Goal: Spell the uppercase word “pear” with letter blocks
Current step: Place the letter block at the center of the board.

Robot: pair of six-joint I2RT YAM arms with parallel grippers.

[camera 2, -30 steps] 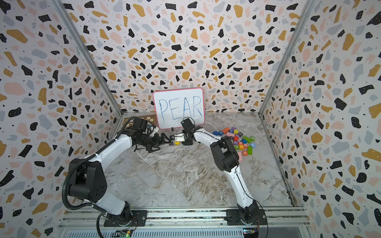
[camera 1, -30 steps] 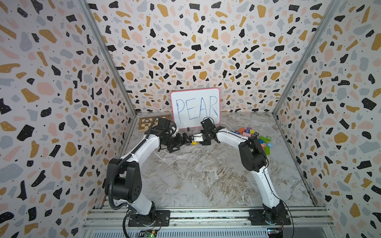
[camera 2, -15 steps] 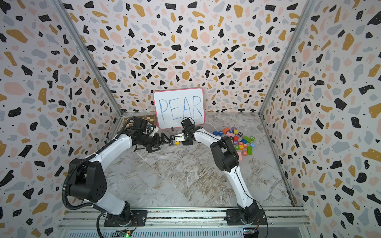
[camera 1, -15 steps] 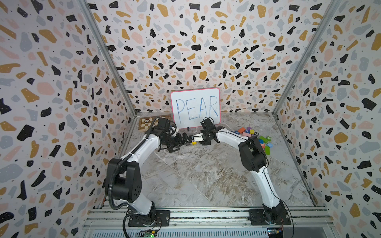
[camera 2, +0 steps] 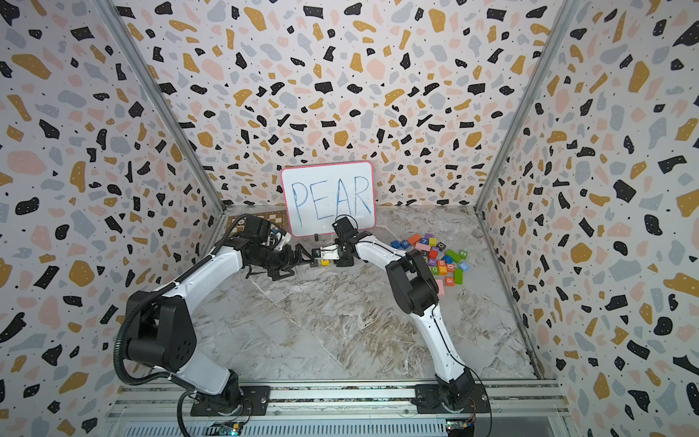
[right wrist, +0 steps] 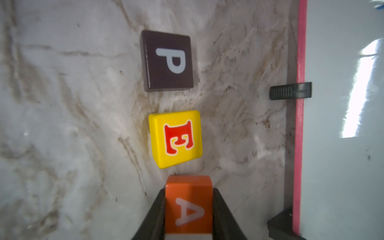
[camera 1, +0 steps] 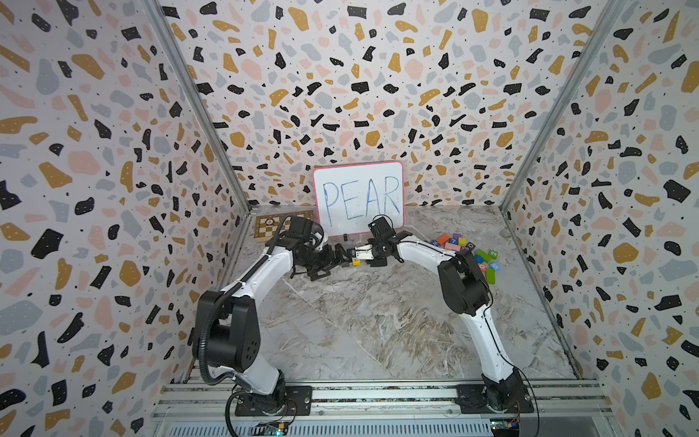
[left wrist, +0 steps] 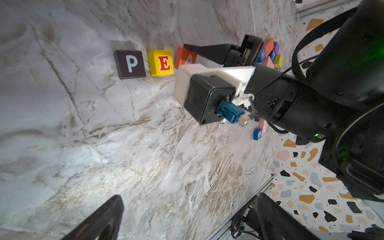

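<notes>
**Placement of the A cube beside the E**

An orange painted cube with a white A (right wrist: 189, 209) is clamped between the black fingers of the right gripper (right wrist: 189, 191). It is held at the open end of a row laid on the marble-patterned tabletop (right wrist: 62, 124), just in front of the pink-framed whiteboard (right wrist: 342, 145). A black cube with a white P (right wrist: 167, 60) and a yellow cube with a red E (right wrist: 175, 138) are already set down, with a small gap between them. The A is held just beside the E. Whether its underside is on the table cannot be told from these views. The left gripper (left wrist: 190, 196) is empty, with its fingers spread apart, close to the row.

The step is judged best done if the cube is lowered flat and its gap is matched to the one between P and E. The fingers should then be opened without dragging it and drawn back away from the E, which sits slightly askew and could be nudged.

All three letter faces are turned upward, with the letters' tops toward the whiteboard. A cube has no long axis of its own. The row's axis runs along the board's lower edge, and the gripper fingers are laid along that line.

An orange-red cube with a white R (camera 2: 449, 280) appears to lie at the near edge of the pile of coloured blocks (camera 2: 452, 255), though it is small there.
</notes>
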